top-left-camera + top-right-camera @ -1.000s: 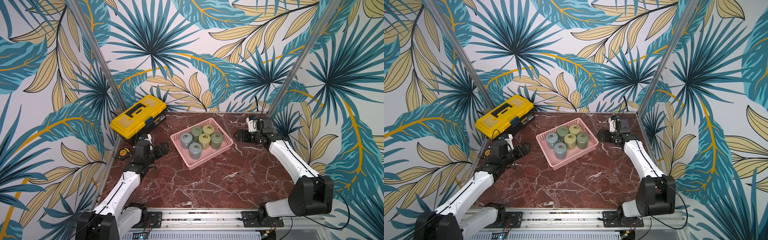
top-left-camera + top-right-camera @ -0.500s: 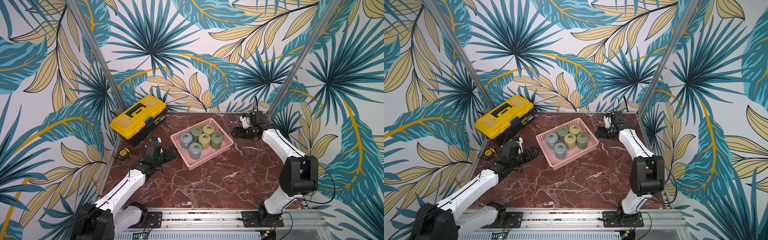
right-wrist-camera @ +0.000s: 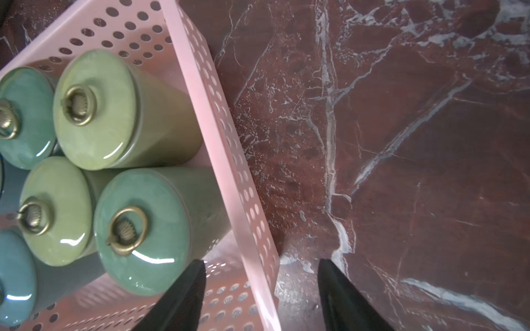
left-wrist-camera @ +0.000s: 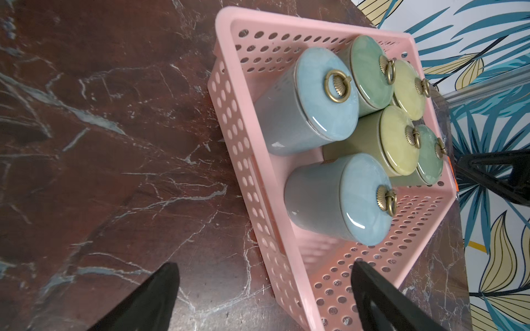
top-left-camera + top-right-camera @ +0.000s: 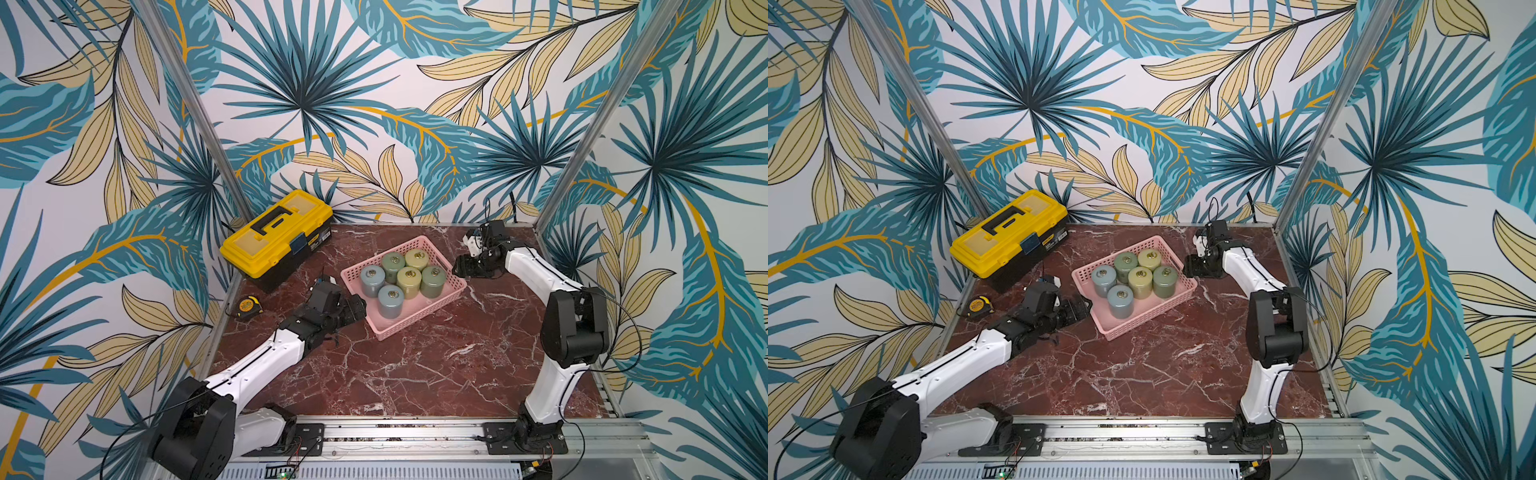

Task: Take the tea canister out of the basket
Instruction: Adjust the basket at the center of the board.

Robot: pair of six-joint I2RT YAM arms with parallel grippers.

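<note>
The tea canisters are staying in the basket; your right gripper is narrowing astride its wall, unclamped; your left gripper is arriving, wide apart.

Six tea canisters stand in the basket on the table, a toolbox behind it to the left, a tape measure before the toolbox.

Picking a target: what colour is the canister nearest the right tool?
The canister is teal green; clearest in the right wrist view.

pink basket, yellow toolbox, white-veined red table
</note>
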